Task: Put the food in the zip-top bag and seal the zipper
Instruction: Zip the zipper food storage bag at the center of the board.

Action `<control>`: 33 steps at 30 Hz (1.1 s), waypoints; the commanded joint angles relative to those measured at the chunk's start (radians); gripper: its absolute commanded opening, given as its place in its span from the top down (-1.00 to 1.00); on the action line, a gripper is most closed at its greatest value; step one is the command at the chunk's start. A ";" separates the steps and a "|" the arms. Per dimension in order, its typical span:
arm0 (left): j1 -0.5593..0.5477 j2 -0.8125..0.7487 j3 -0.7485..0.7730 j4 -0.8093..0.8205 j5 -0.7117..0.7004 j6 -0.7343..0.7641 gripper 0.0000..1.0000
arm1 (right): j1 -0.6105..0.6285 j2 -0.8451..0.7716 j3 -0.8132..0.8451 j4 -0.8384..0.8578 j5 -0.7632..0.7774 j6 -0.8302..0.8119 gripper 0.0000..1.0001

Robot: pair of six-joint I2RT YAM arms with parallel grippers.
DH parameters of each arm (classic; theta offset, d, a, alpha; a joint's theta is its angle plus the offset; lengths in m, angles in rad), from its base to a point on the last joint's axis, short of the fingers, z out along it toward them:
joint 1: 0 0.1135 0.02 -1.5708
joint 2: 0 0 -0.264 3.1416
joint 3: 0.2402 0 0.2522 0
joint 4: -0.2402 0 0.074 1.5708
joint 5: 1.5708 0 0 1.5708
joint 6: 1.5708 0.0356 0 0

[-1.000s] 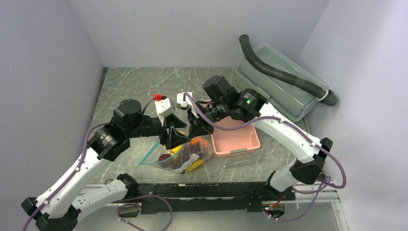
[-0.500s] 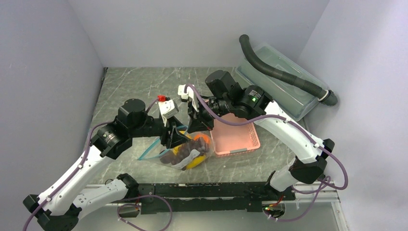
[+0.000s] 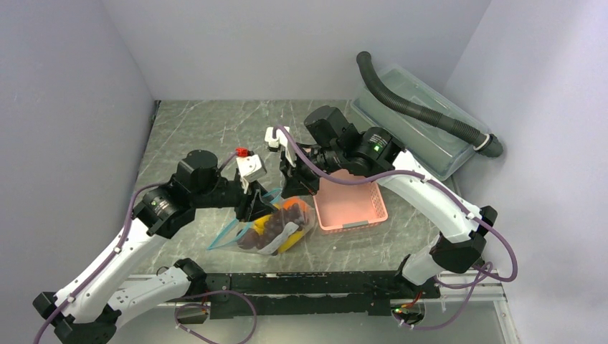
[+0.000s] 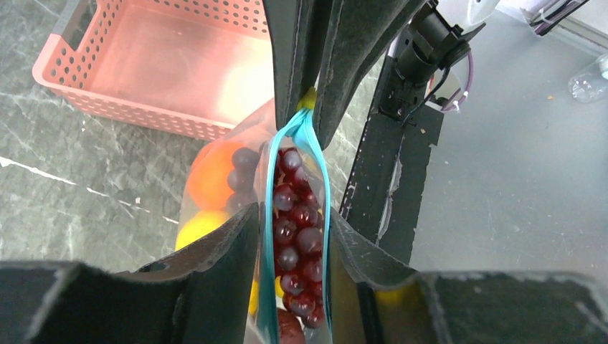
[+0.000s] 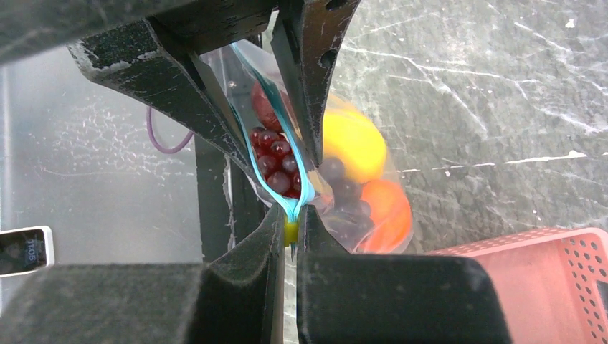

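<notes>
Right gripper (image 5: 290, 222) is clamped tight on one end of the zipper (image 4: 320, 161), with a small yellow piece (image 5: 290, 231) pinched right at the fingertips; can't tell what that piece is. Left gripper (image 4: 294, 229) is part open, one finger on each side of the bag's mouth, and both teal strips run between the fingers. The finger pads sit at or just beside the strips' outer sides; can't tell if they press. The mouth gapes between the left fingers and narrows to a point at the right gripper's pinch.

The zip-top bag (image 3: 269, 229) is at the near middle of the table (image 3: 201, 129), just left of the pink basket (image 3: 351, 208), with its mouth end up between the two grippers and its body slumped low toward the table. All the food in view is inside it: dark purple grapes (image 4: 294, 215) right under the mouth opening, an orange (image 5: 383, 208) and a yellow fruit (image 5: 351, 143) against the side wall nearer the basket, and a reddish round piece (image 5: 264, 107) at the far end from the pinch.

Clear lidded box (image 3: 423, 136) sits at the far right of the table, with a dark corrugated hose (image 3: 416, 107) lying across it, well apart from the bag.
</notes>
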 commanded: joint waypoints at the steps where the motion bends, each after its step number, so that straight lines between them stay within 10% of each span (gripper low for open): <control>1: -0.004 -0.006 0.042 -0.059 -0.007 0.051 0.20 | 0.000 -0.010 0.063 0.047 0.021 0.027 1.00; 12: -0.004 0.002 0.059 -0.082 -0.013 0.067 1.00 | 0.000 -0.008 0.073 0.044 0.031 0.040 1.00; 33: -0.004 -0.031 0.088 -0.074 0.137 0.098 1.00 | -0.003 -0.329 -0.383 0.443 -0.015 -0.089 -0.06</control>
